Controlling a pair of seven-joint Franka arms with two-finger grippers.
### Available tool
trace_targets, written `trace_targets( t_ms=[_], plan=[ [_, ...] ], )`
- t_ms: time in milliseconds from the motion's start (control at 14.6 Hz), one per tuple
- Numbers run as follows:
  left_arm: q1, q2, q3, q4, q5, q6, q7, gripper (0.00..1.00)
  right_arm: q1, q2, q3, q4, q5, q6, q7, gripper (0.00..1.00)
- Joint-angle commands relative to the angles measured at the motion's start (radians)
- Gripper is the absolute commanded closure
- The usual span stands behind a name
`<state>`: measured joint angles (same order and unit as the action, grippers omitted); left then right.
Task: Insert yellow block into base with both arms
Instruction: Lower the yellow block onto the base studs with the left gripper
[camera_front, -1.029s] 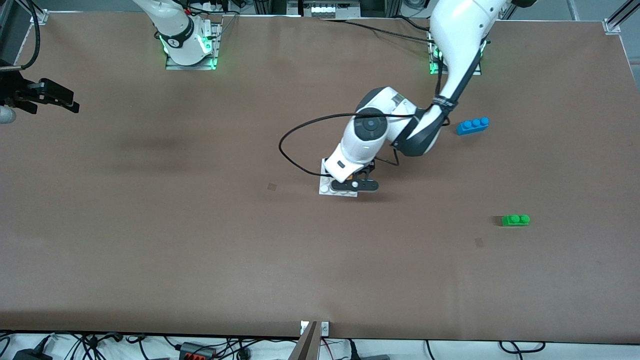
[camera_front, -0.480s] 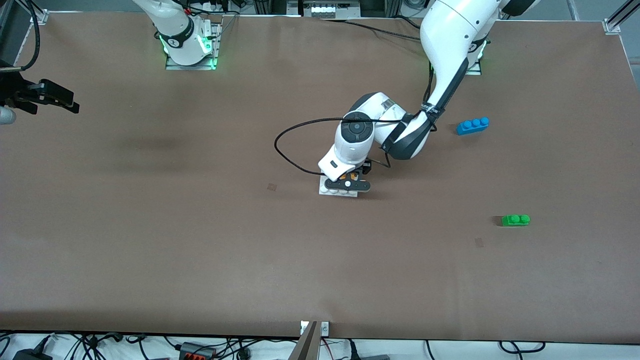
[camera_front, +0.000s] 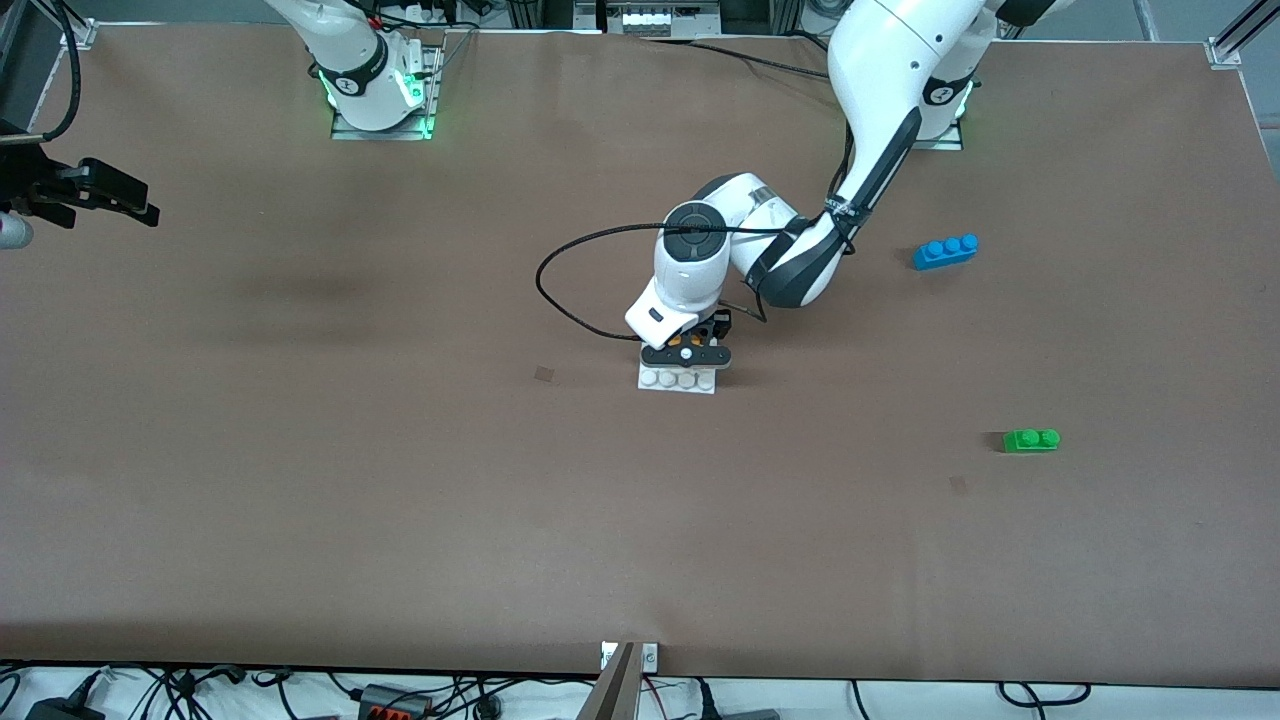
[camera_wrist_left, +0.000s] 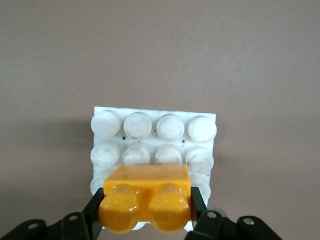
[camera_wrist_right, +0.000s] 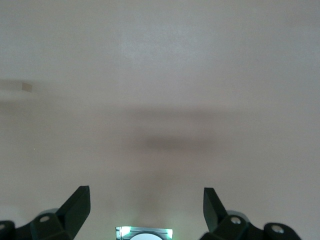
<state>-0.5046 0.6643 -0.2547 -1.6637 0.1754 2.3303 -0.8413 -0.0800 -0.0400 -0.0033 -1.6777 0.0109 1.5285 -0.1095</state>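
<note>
The left tool (camera_wrist_left: 145, 212), pinching the yellow block (camera_wrist_left: 146, 206), has slid toward the base's (camera_front: 678, 383) 12 o'clock rows, nearing insertion; the right tool (camera_wrist_right: 145, 207) waits spread above the table (camera_front: 300, 450).

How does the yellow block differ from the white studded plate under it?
The yellow block is small with two studs; the white plate is larger and carries a four-by-four grid. The block is clamped in the left end effector over the plate's edge; the plate lies flat on the table. The right end effector waits open. Both pieces have round studs.
</note>
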Motion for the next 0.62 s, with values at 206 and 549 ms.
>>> trace_targets(
  t_ms=[206,549],
  plan=[
    [0.0,-0.078,0.006,-0.131,0.096,0.115,-0.122,0.54,-0.003,-0.006,0.003,-0.004,0.015,-0.01,0.013,0.0],
    [0.001,-0.078,0.006,-0.149,0.13,0.107,-0.159,0.54,-0.003,-0.006,0.003,-0.004,0.015,-0.01,0.014,0.0]
  ],
)
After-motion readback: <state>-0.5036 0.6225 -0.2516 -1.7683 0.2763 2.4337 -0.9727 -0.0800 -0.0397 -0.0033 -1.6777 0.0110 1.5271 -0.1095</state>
